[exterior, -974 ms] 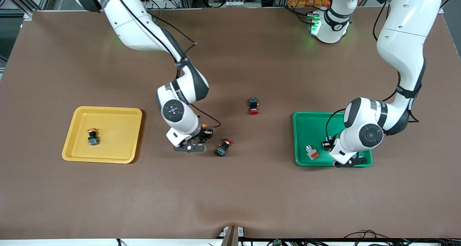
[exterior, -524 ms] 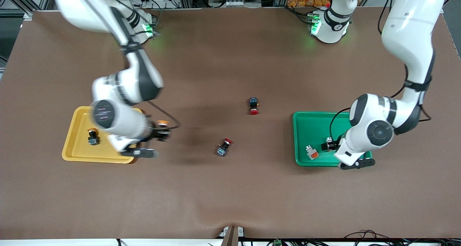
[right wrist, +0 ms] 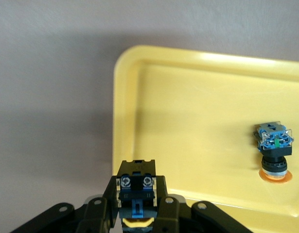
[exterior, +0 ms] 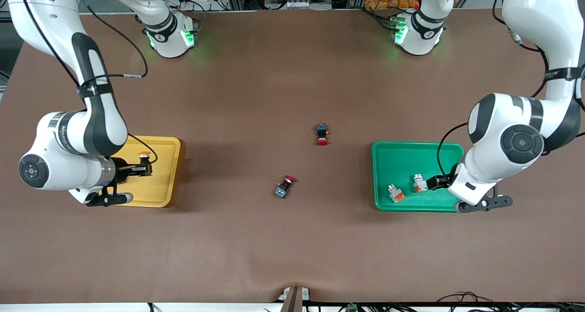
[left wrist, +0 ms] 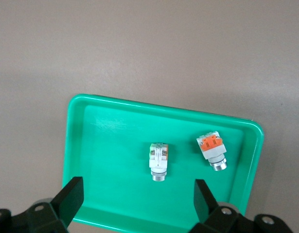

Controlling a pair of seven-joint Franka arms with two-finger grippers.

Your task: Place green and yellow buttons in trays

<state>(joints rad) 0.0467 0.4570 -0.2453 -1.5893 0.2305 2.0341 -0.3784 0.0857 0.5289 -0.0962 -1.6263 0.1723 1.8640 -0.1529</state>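
My right gripper (exterior: 140,169) is shut on a yellow-capped button (exterior: 145,156) with a black body and blue base and holds it over the yellow tray (exterior: 161,184). In the right wrist view the held button (right wrist: 135,190) sits between the fingers above the tray's rim (right wrist: 121,116), and a second yellow-capped button (right wrist: 273,151) lies in the tray. My left gripper (exterior: 437,182) is open and empty over the green tray (exterior: 402,161). Two whitish buttons lie in that tray, both with orange parts (exterior: 396,193) (left wrist: 212,151).
Two red-capped black buttons lie on the brown table between the trays, one (exterior: 322,134) farther from the front camera and one (exterior: 284,187) nearer. The right arm's body covers part of the yellow tray in the front view.
My right arm carried the yellow-capped button from the table's middle to over the yellow tray. My left gripper drew back from the green tray's buttons toward the left arm's end.
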